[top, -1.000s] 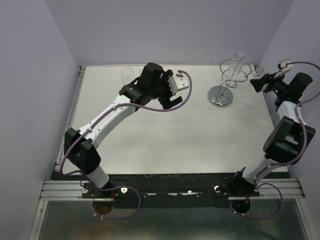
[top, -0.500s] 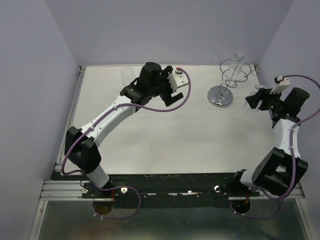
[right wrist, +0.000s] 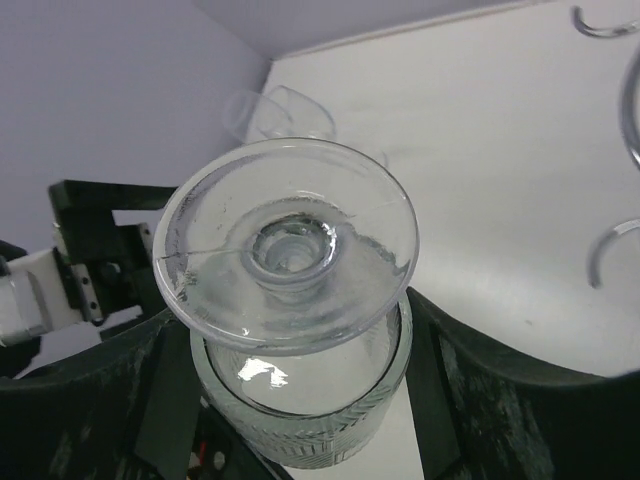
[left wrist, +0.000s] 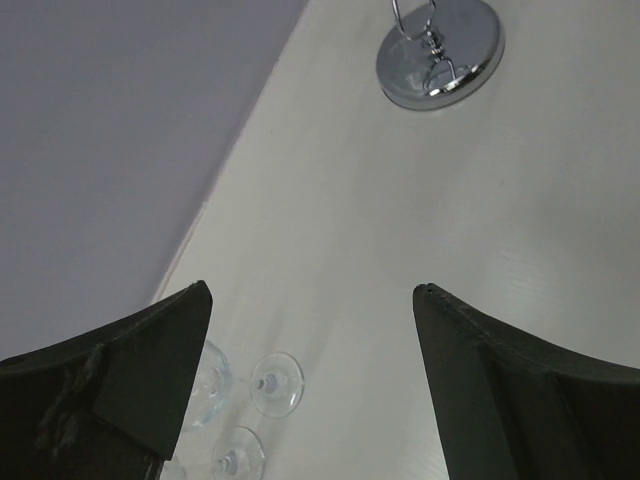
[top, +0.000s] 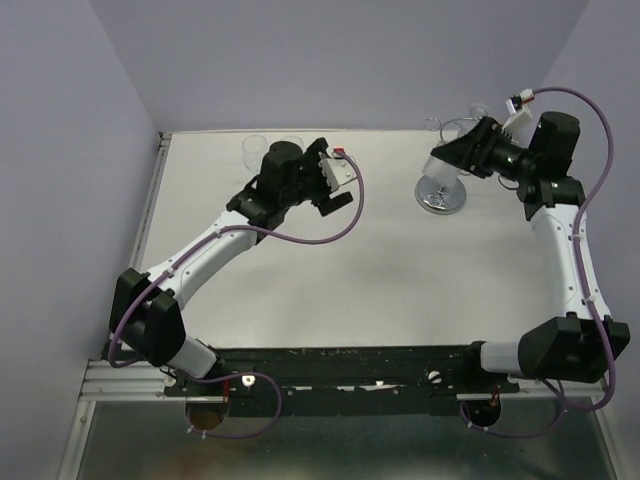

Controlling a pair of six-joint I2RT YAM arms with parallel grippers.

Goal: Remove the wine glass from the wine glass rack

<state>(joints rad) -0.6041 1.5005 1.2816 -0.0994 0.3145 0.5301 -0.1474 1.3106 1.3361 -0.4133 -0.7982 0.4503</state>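
Up beside the wine glass rack, the right jaws are squeezing the wine glass by its bowl. Over the table, near other glasses, the left jaws are hanging wide open.

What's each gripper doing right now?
Left gripper: open, holding nothing.
Right gripper: closed on the wine glass.

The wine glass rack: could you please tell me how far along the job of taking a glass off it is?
Done: the right gripper has the inverted wine glass clamped between its fingers. In hand: getting it clear of the wine glass rack, whose rings sit just beside it. Left: setting it on the table, perhaps near the other glasses; the left gripper is open and empty.
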